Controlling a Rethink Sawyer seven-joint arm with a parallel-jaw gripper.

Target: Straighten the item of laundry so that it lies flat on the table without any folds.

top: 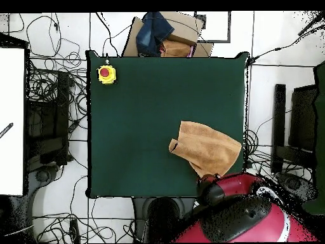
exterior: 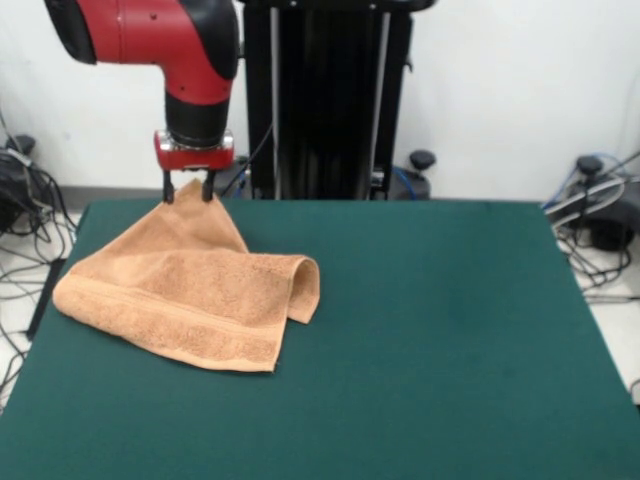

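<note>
Clearly open: jaws of the gripper [exterior: 189, 190] around the towel's [exterior: 190, 290] far corner, lifted off the counter [exterior: 430, 340]. Hangs straight below and spreads toward the near left corner, right side doubled over in a rolled fold. Probably needs pulling away from that fold.

- My red and black arm [exterior: 185, 45] bends down over a corner of the dark green table [exterior: 440, 340].
- My gripper [exterior: 188, 188] points straight down, its two black fingers [exterior: 168, 187] open around a raised corner of the peach-orange terry towel [exterior: 190, 290].
</note>
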